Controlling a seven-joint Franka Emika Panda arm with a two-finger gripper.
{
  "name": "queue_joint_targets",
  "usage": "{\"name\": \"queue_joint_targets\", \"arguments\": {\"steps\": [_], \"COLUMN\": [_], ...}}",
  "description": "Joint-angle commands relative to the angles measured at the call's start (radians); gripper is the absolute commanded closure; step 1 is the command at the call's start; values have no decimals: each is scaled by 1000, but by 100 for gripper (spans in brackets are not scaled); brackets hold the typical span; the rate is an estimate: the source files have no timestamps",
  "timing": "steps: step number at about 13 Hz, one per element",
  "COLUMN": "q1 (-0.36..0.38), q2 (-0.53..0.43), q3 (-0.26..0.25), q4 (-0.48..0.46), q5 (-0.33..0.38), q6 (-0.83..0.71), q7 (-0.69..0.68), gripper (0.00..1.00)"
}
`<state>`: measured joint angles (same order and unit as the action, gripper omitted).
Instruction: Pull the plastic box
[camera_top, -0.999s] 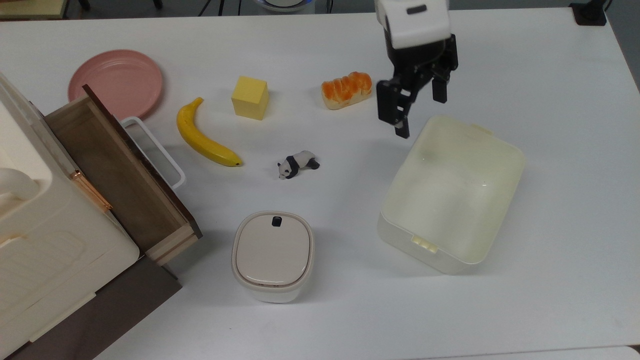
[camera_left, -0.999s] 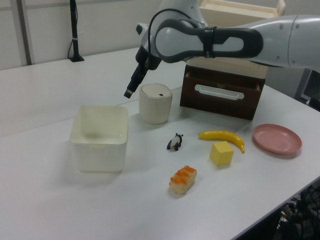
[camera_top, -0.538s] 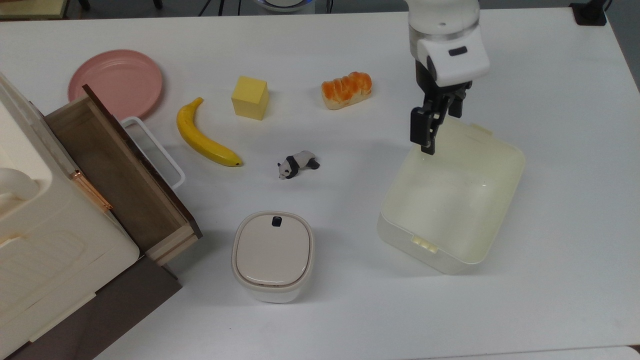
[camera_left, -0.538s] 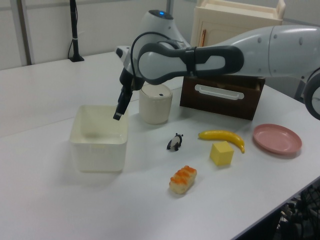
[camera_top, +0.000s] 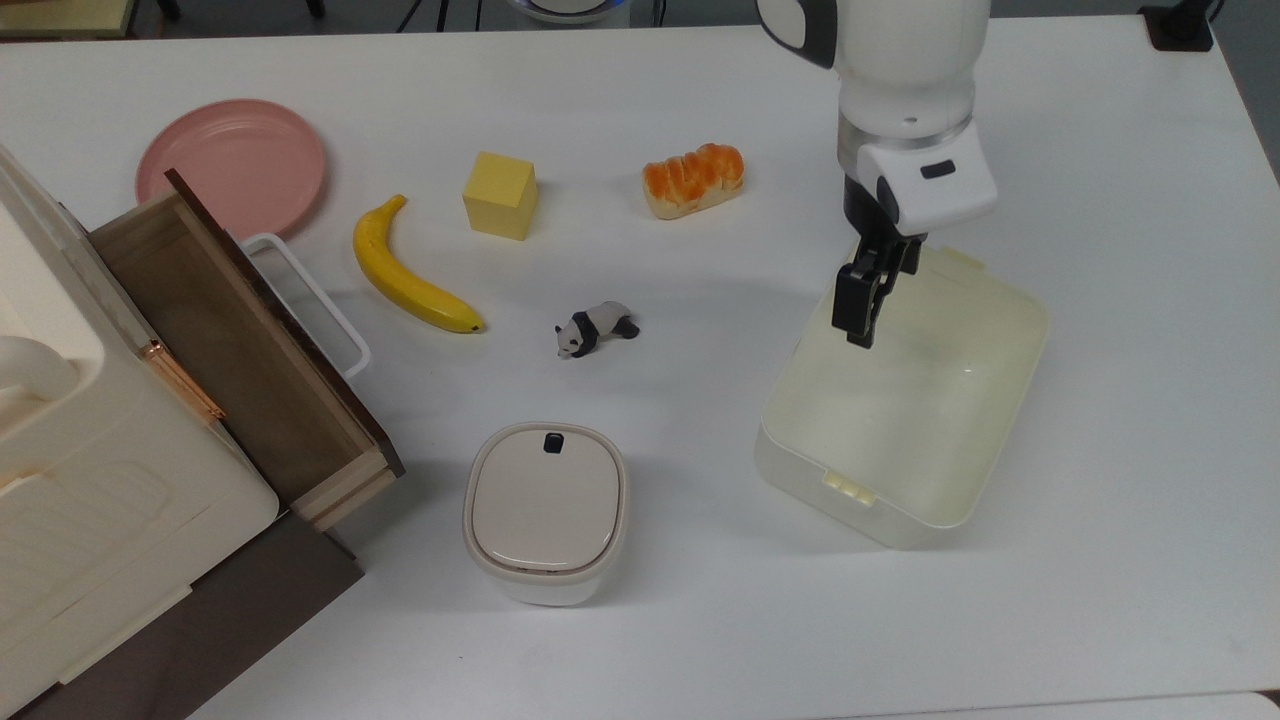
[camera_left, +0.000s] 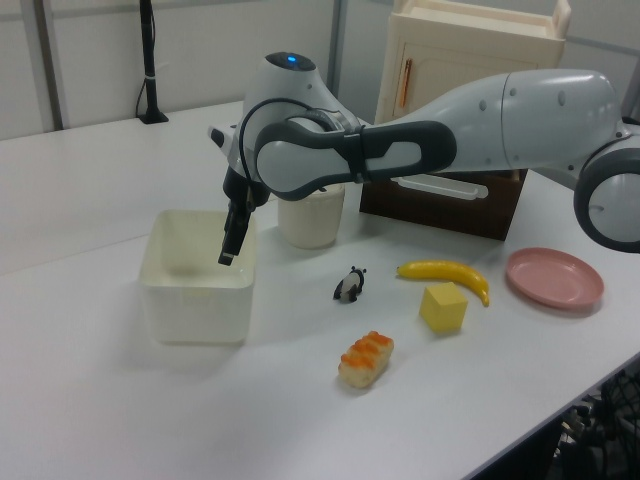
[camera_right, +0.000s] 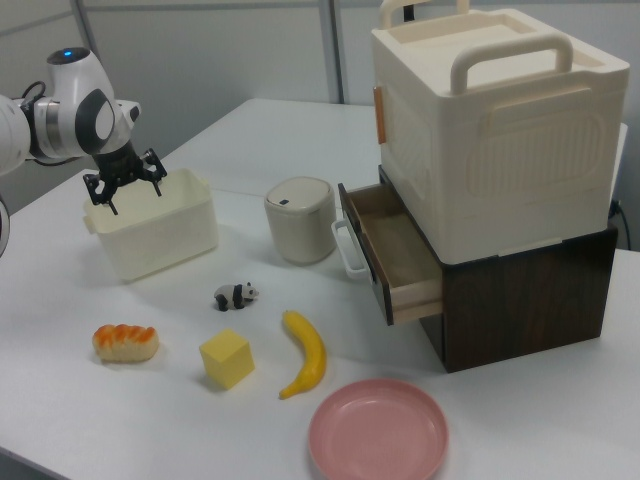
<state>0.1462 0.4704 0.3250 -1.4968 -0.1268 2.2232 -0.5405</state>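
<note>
The plastic box (camera_top: 862, 506) is a cream-white open tub at the top view's right, with latch tabs on two rims; it also appears in the left view (camera_left: 190, 308) and the right view (camera_right: 160, 240). My gripper (camera_top: 872, 305) hangs over the box's corner nearest the bread, pointing down. Its black fingers (camera_right: 100, 193) stand apart in the right view, so it is open with nothing held. I cannot tell whether either finger touches the box.
A panda figure (camera_top: 595, 330), bread (camera_top: 693, 178), yellow cube (camera_top: 500, 195), banana (camera_top: 410, 280) and pink plate (camera_top: 230, 165) lie at the top view's left of the box. A small lidded bin (camera_top: 545, 510) stands near the front. An open wooden drawer (camera_top: 230, 340) sticks out under a big storage bin (camera_right: 490, 130).
The gripper has turned and come down from beyond the box's far corner to the corner nearest the bread. The box has not moved.
</note>
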Motion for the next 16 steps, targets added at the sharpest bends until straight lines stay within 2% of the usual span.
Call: {"name": "queue_joint_targets", "arguments": {"steps": [1, 7, 10, 16], "q1": [12, 10, 7, 4], "q2": [14, 13, -1, -131], "q3": [-20, -40, -40, -75], "q4": [9, -46, -75, -238], "q5": [-34, -92, -99, -99], "q6": [10, 9, 7, 6], "q7": [-15, -18, -21, -58], "gripper": [0, 0, 0, 0]}}
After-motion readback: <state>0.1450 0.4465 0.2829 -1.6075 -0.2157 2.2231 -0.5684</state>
